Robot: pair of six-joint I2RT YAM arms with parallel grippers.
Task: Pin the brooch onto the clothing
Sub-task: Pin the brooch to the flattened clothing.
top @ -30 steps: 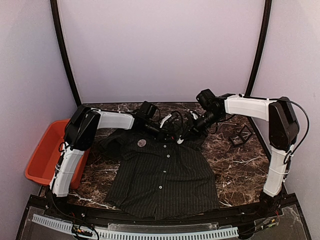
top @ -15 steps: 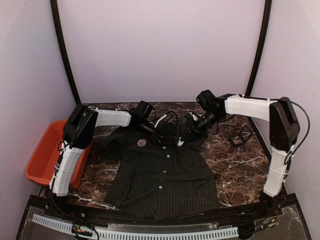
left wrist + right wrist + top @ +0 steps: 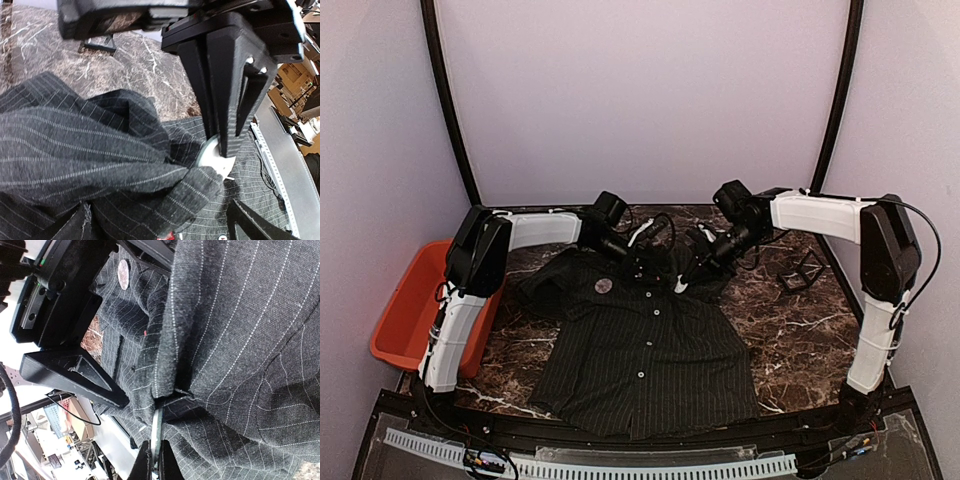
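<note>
Both arms are bending inward over the pinstriped shirt's (image 3: pixel 645 350) bunched collar at 12 o'clock, the left gripper (image 3: pixel 640 262) hanging released and the right gripper (image 3: pixel 682 282) clenching a white disc (image 3: pixel 216 157). The round brooch (image 3: pixel 603 286) is resting at the shirt's 10 o'clock, and open marble table (image 3: pixel 790 320) is showing at 3 o'clock.

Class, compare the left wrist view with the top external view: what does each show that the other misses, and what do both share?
Only the left wrist view makes plain the white disc pinched by the right claw. Only the top external view shows the orange bin, both arms whole and the round badge on the chest. Both show the pinstriped shirt and the marble table.
</note>
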